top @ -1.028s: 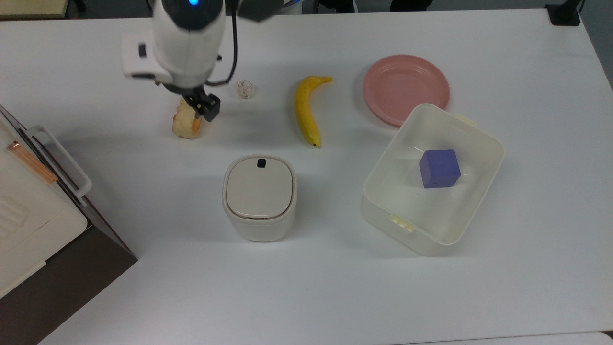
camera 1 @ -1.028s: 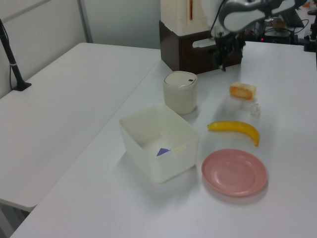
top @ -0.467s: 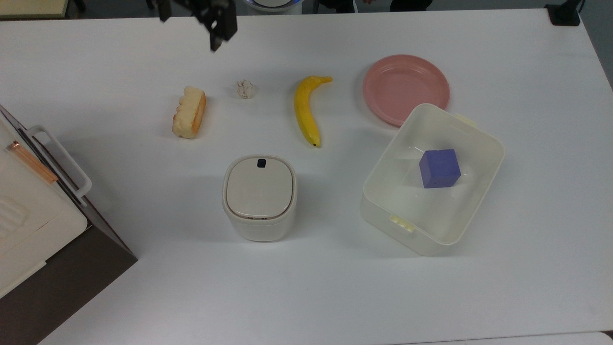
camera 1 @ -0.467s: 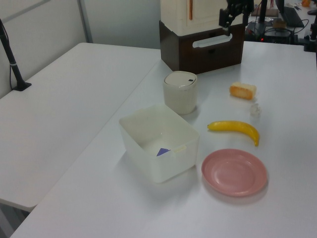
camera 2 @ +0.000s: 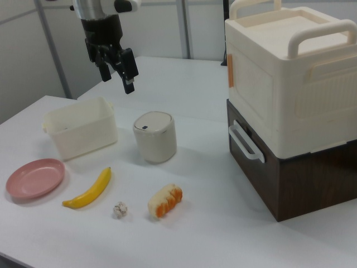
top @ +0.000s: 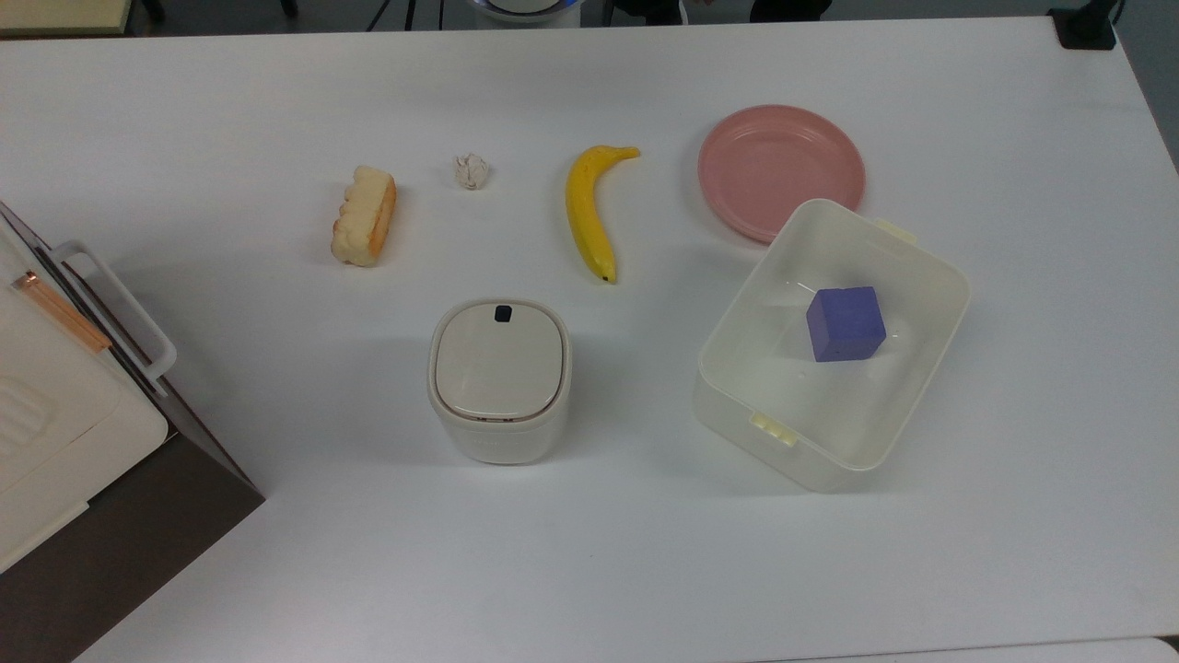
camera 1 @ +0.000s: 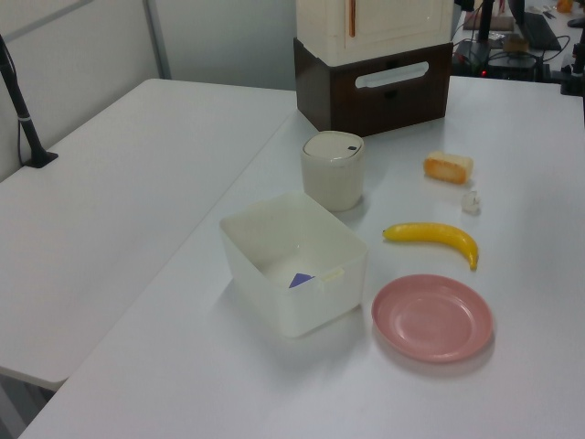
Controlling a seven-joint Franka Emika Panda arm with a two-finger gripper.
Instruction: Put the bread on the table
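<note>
While the claw (camera 2: 116,70) hangs high, bread (top: 366,215) lies on open table (top: 276,120).

Banana (top: 589,213): yellow, lying flat between the paper ball and the plate in the top view.
Paper ball (top: 471,170): small, white, crumpled.
Plate (top: 779,169): pink, round, just beside the tub's far corner.
Tub (top: 884,414): cream, open-topped, holding a blue cube (top: 845,323).
Bin (top: 498,378): cream, lid closed.
Cabinet (camera 2: 290,106): cream box stacked on a brown base.
</note>
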